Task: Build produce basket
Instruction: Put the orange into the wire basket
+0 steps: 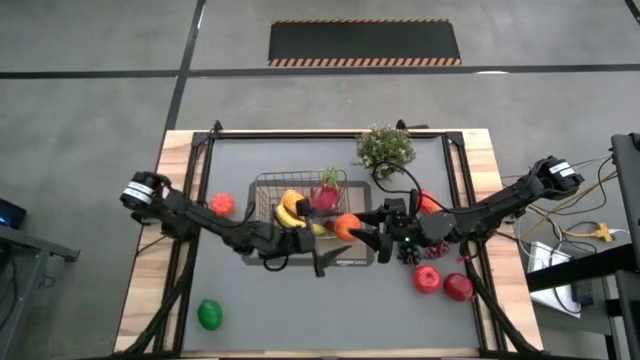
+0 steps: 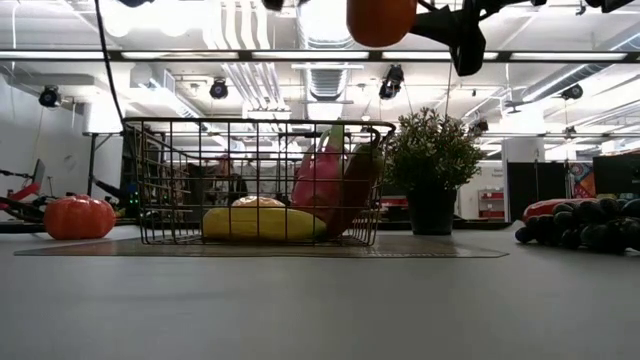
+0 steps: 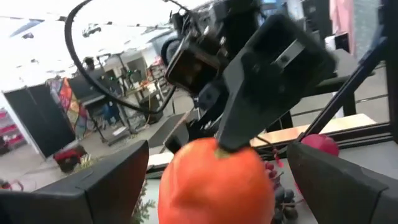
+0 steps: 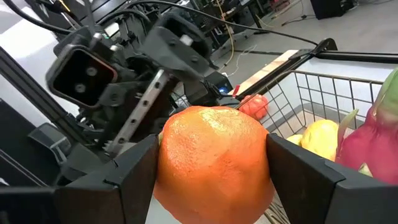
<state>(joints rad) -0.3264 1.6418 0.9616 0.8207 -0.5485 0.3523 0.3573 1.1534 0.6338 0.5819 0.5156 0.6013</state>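
Note:
The wire basket (image 1: 268, 192) stands on the dark mat and holds a yellow banana (image 1: 291, 211) and a pink dragon fruit (image 1: 326, 194). An orange fruit with dimpled skin (image 1: 346, 226) hangs in the air just off the basket's right side, high above the table in the low view (image 2: 380, 18). My right gripper (image 1: 364, 233) is shut on it. My left gripper (image 1: 330, 248) comes from the left and is open. Its two fingers (image 3: 115, 180) stand on either side of the orange (image 3: 214, 180) with a gap on each side. My right gripper (image 4: 214, 171) pinches the orange between its two fingers (image 4: 134, 171), one on each flank (image 4: 171, 155) of the fruit. The fingers come about level from the table's right side. The orange is lifted clear of table and basket.
A small orange pumpkin (image 1: 222, 204) lies left of the basket and a green lime (image 1: 210, 314) near the table's near left corner. Dark grapes (image 1: 409, 252) and two red apples (image 1: 427, 278) lie under the right arm. A potted plant (image 1: 385, 148) stands behind the basket.

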